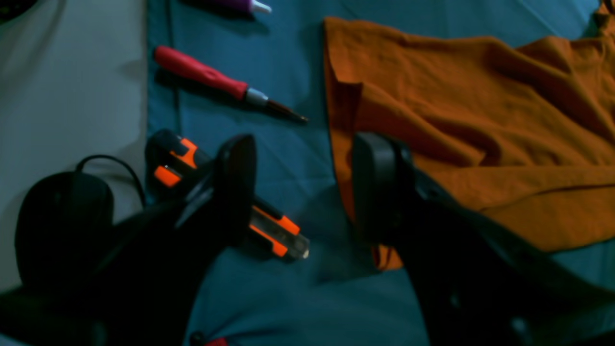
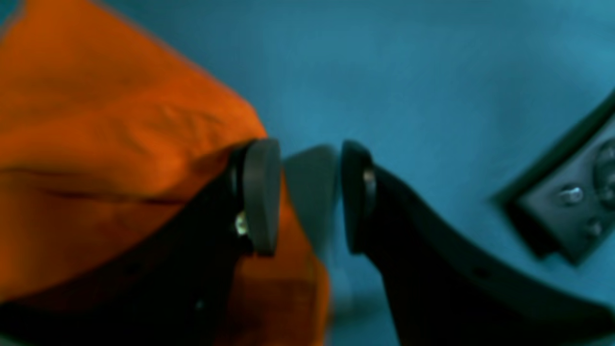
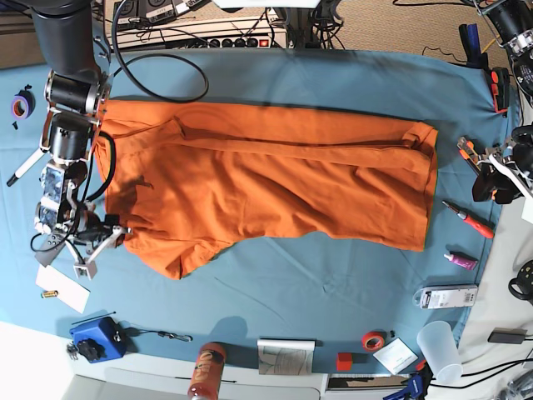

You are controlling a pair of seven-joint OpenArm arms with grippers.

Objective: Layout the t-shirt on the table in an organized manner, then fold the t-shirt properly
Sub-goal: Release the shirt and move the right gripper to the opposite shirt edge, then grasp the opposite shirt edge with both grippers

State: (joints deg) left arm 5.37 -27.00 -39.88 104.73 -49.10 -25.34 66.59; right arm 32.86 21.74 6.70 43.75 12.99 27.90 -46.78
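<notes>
The orange t-shirt (image 3: 266,179) lies spread out but wrinkled across the blue-teal table (image 3: 275,283), with one sleeve (image 3: 179,254) toward the near left. In the base view my right gripper (image 3: 100,244) sits at the shirt's left edge. Up close, this right gripper (image 2: 310,197) is open; one finger (image 2: 262,192) rests over the shirt's edge (image 2: 120,144) and nothing is between the pads. My left gripper (image 1: 307,192) is open well above the table beside the shirt's right edge (image 1: 456,134), holding nothing.
Near the left gripper lie a red screwdriver (image 1: 206,77) and an orange-and-black tool (image 1: 269,230). Along the table's front edge stand an orange-lidded bottle (image 3: 208,367), a blue box (image 3: 96,337), a tape roll (image 3: 373,340) and a plastic cup (image 3: 437,346). Cables run along the back.
</notes>
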